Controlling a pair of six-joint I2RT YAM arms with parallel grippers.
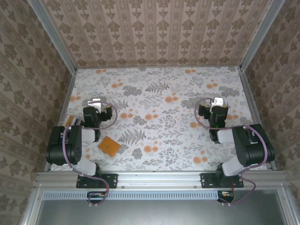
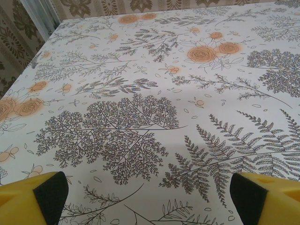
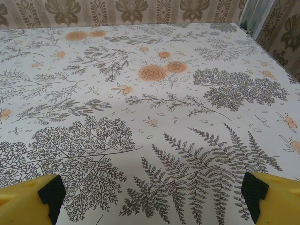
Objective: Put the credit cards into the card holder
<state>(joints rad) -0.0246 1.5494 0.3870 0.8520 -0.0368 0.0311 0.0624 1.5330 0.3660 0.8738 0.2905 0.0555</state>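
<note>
Hovering over the flowered worktop (image 1: 159,93), my left gripper (image 1: 96,104) sits toward the left edge, about halfway back, and my right gripper (image 1: 217,104) mirrors it toward the right edge. Both point at the far edge.

In my left wrist view the two yellow fingers (image 2: 23,199) with their black pads (image 2: 50,193) stand in the bottom corners, wide apart. Between them lies bare cloth printed with grey ferns and orange roses. My right wrist view shows the same: yellow fingers (image 3: 279,199) spread to the bottom corners, dark pads (image 3: 51,197) facing inward, nothing clamped between them and only the leaf pattern below. So both grippers stand fully apart and hold nothing.

The card holder (image 1: 108,147) lies flat and folded shut on the worktop near the near-left corner, just beside my left arm's elbow and close to the near edge. It is an orange square turned at an angle, with one corner pointing toward the near edge and a tiny dark mark in the middle of its cover. It is apart from both grippers and well apart from the right one.

At the left edge a small tan thing (image 1: 70,120) pokes out from behind my left arm. It is mostly hidden and I cannot tell what it is.

Patterned wallpaper walls (image 1: 154,33) close in the far, left and right edges.
</note>
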